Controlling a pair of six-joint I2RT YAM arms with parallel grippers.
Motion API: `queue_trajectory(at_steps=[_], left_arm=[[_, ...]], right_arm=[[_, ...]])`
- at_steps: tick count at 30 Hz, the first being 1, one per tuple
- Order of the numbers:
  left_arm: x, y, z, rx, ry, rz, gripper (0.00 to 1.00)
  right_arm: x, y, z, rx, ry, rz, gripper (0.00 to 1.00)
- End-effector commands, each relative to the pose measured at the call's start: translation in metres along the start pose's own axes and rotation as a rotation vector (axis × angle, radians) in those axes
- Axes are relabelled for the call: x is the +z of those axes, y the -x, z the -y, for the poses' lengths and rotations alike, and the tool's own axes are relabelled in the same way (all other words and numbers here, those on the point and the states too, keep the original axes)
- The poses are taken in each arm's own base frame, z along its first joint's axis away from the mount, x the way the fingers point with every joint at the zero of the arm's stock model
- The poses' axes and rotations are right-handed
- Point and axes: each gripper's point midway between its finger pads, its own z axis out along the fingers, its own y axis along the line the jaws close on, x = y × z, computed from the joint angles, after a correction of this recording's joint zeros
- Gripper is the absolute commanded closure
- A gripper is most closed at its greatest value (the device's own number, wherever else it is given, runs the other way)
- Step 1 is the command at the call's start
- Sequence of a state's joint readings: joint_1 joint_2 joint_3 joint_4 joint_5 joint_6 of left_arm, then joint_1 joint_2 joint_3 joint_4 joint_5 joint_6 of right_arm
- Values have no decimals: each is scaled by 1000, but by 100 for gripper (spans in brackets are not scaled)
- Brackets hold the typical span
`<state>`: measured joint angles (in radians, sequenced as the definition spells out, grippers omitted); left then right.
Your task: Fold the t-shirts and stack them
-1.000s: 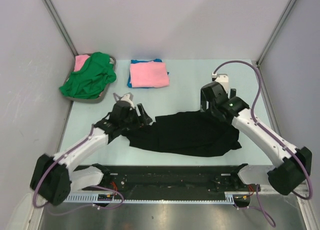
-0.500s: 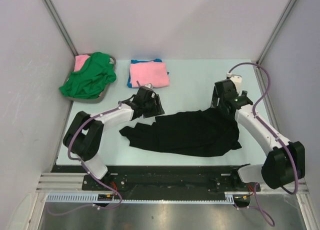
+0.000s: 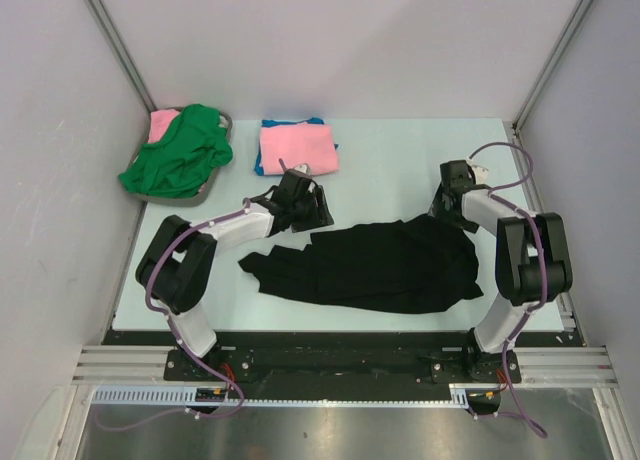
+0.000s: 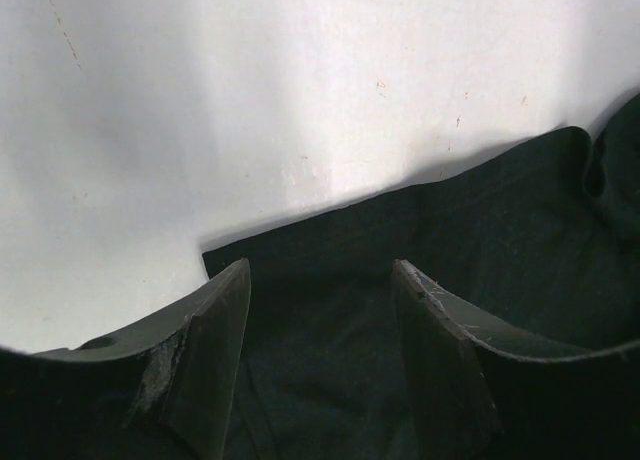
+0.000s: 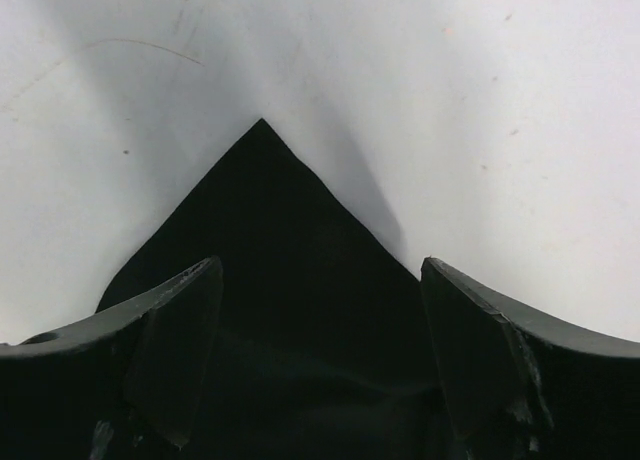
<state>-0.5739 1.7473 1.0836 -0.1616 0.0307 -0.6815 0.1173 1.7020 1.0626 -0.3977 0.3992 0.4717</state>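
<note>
Both arms have reached to the far edge of the black t-shirt (image 3: 380, 270) rumpled on the surface (image 3: 390, 160), left claw (image 4: 320, 280) and right claw (image 5: 320, 270) spread over hem and corner (nothing pinched yet), so closing too high could miss the cloth.

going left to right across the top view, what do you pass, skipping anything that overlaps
green shirt → folded pink shirt → right gripper
</note>
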Motion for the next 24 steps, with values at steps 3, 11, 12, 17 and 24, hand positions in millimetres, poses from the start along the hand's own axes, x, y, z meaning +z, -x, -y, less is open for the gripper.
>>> queue_trajectory(at_steps=[3,11,12,17,24], left_arm=[[-1,12,20,-11,-69,34,36],[-2,14,23,-13,-87,37,35],[-2,14,22,-13,-85,37,35],[-2,14,20,-19,-90,41,35],[-2,9,12,-31,-93,27,35]], right_arm=[[27,12,-19,66,39,18,18],[45,28,-32,59,25,9,21],[47,27,-34,56,23,1,21],[51,16,-40,31,29,-46,28],[47,2,-40,-5,11,-83,66]])
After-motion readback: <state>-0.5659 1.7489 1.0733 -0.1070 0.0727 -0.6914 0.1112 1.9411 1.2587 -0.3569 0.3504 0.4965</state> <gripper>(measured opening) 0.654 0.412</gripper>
